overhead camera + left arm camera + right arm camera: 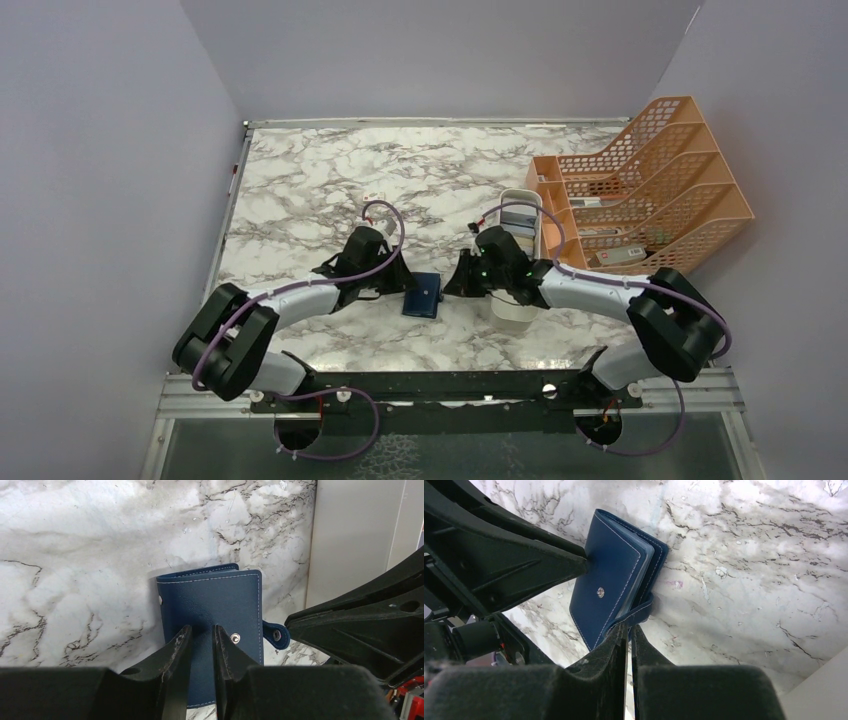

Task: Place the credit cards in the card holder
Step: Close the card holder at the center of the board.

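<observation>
Right wrist: right claw [627, 627] pinches card holder [609, 575] by snap tab [639, 611]; left claw [201, 630] narrow over its near edge, grip cannot tell; white tray [350, 540] close right.

I can't read any lettering in my views. The card holder [210, 605] shows plain blue with no brand. Labels on things in the orange file rack [690, 215] are too small to read.

Plain lilac-grey walls [440, 50] at nine, twelve and three o'clock enclose an evenly lit, grey-veined white marble surface [300, 180].
</observation>
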